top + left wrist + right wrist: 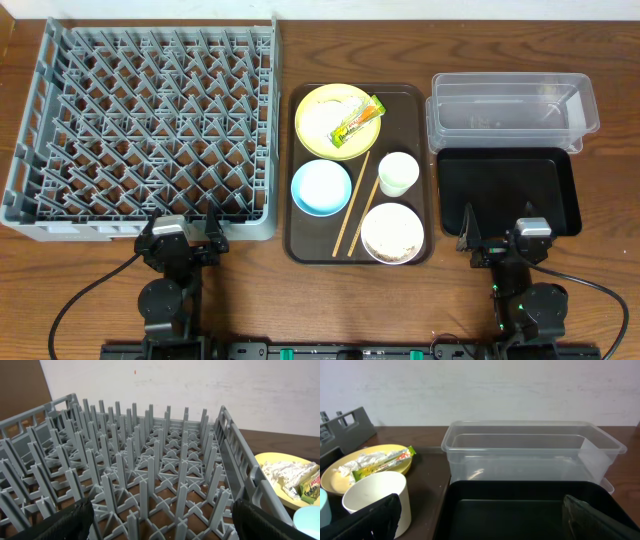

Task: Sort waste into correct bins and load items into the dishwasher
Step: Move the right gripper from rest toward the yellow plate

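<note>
The grey dish rack (140, 120) fills the left. A yellow plate (340, 150) holds crumpled white paper (325, 116) and a green-and-orange wrapper (358, 122). Near it are a light blue bowl (321, 187), a cream cup (398, 173), two chopsticks (355, 205) and a white bowl (366, 222) with rice scraps (392, 232). The clear tub (512, 108) and the black tray (508, 190) sit at the right. My left gripper (183, 232) (162, 522) is open at the rack's near edge. My right gripper (497, 240) (480, 520) is open at the black tray's near edge.
The dishes all rest on a dark brown serving tray (400, 100) between the rack and the bins. The right wrist view shows the cup (375, 495) left of the black tray (520, 510), with the tub (530, 455) behind.
</note>
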### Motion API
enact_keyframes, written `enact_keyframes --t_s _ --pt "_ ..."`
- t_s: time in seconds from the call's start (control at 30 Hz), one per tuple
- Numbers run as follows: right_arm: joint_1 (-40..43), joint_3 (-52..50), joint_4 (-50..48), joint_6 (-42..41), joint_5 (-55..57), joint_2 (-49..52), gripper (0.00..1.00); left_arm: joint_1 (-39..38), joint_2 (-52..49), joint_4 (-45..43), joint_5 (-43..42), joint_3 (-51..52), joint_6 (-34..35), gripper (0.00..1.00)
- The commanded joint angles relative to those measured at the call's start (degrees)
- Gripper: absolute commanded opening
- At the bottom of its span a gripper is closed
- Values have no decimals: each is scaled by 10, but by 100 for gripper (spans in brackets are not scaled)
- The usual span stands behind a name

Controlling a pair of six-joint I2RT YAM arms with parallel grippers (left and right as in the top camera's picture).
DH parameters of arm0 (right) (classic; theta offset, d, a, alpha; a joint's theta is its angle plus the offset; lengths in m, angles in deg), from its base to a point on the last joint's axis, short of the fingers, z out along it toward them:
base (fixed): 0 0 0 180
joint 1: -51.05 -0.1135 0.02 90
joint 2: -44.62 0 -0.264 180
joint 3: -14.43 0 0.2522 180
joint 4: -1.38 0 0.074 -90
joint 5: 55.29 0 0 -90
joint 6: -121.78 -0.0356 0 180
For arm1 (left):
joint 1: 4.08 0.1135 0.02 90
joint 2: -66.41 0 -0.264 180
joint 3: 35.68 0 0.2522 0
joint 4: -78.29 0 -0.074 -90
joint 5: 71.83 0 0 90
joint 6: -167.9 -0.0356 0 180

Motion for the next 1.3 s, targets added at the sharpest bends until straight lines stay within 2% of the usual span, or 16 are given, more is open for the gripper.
enact_keyframes --t_s 0.0,0.83,1.03,1.27 --pt "-5 -1 2 7 0 -2 99 0 3 7 3 19 -2 89" --pt "-5 -1 -14 4 -9 -2 99 0 3 7 3 19 -2 89" --pt "-5 0 -83 12 -98 -2 99 0 3 7 3 19 -2 89" --pt "-5 39 -85 27 -119 -1 99 0 3 7 3 19 -2 89"
